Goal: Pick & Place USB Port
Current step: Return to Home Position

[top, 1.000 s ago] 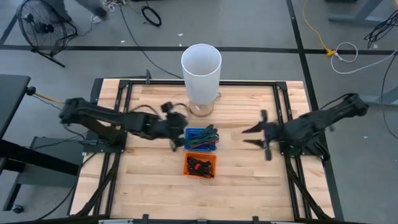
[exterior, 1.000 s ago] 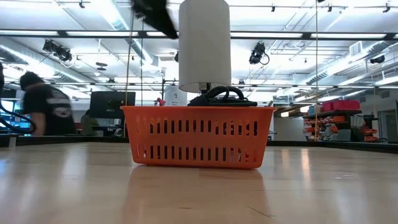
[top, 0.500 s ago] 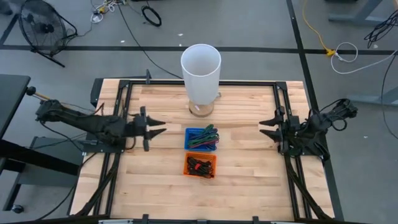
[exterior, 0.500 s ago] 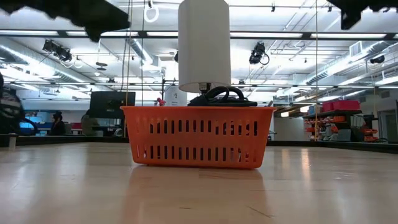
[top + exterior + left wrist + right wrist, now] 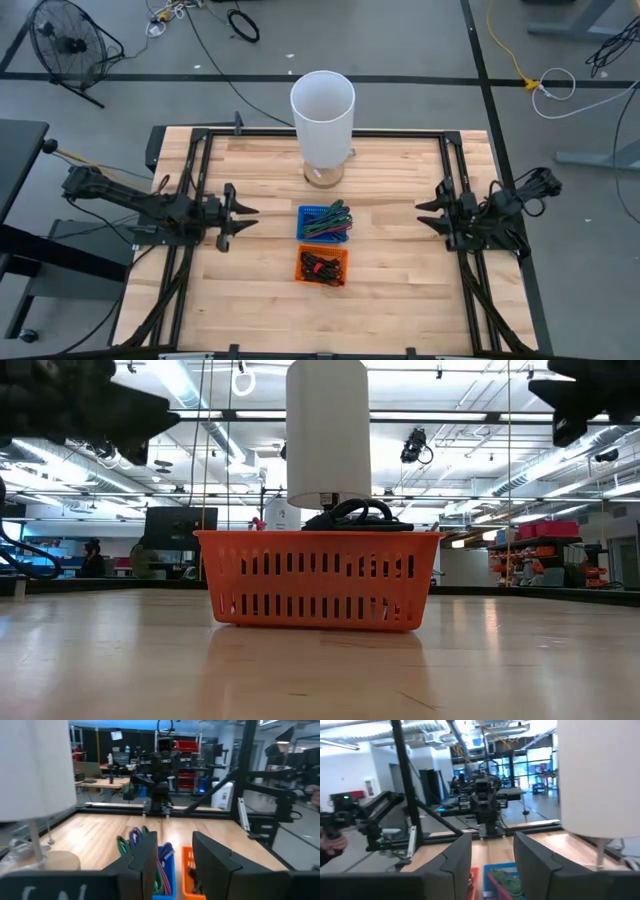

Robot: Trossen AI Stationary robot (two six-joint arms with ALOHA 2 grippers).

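A blue basket (image 5: 324, 222) full of coloured cables sits mid-table, and an orange basket (image 5: 321, 266) holding dark cables sits just nearer; the orange one (image 5: 320, 578) fills the low view. My left gripper (image 5: 243, 214) is open at the table's left side, pointing at the baskets and holding nothing. My right gripper (image 5: 428, 213) is open at the right side, also pointing inward and empty. The left wrist view shows both baskets, blue (image 5: 161, 870) and orange (image 5: 189, 872), ahead of the fingers.
A tall white cylinder on a round wooden base (image 5: 323, 118) stands behind the baskets near the far edge. Black frame rails (image 5: 196, 170) run along the table's sides. Bare wood lies between each gripper and the baskets and along the near edge.
Both arms have drawn back from the middle toward their own sides. My left gripper moved from beside the blue basket toward the table's left edge; my right gripper pulled toward the right edge. The baskets have stayed put.
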